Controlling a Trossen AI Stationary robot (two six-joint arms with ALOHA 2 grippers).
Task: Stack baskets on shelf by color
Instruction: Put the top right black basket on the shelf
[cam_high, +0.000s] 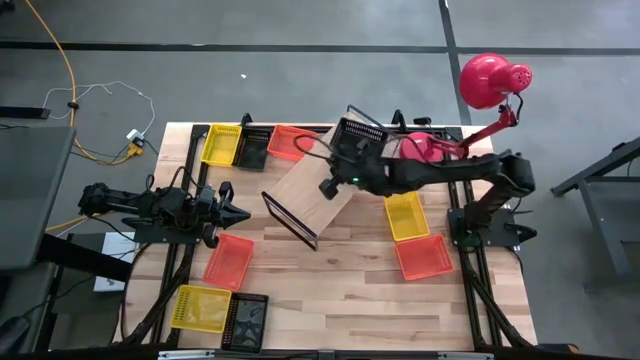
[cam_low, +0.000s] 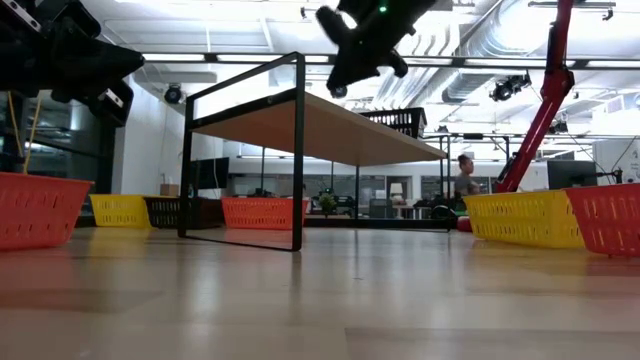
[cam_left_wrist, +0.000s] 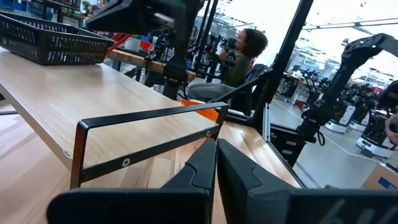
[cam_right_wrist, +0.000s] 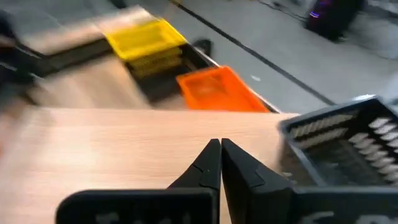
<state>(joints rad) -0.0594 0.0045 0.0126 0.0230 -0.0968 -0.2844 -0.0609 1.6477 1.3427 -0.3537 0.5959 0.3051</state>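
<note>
**Shelf mid-counter, baskets all over**

The shelf (cam_high: 318, 193) is a light-wood board on a black wire frame, sitting at an angle in the middle. One black basket (cam_high: 360, 134) sits upright on its far end. Along the far edge there's a yellow basket (cam_high: 221, 144), a black one (cam_high: 253, 148) and an orange one (cam_high: 288, 142) side by side. Right of the shelf: yellow (cam_high: 406, 216), then orange (cam_high: 424, 257). On the left, orange (cam_high: 230, 261), with yellow (cam_high: 201, 307) and black (cam_high: 245, 321) at the near edge.

shelf (cam_high: 318, 192) mid-table, one basket (cam_high: 362, 133) on its far end. three baskets (cam_high: 222, 144) side by side at far left edge, two (cam_high: 406, 216) right of shelf, three (cam_high: 229, 260) near left.
</note>
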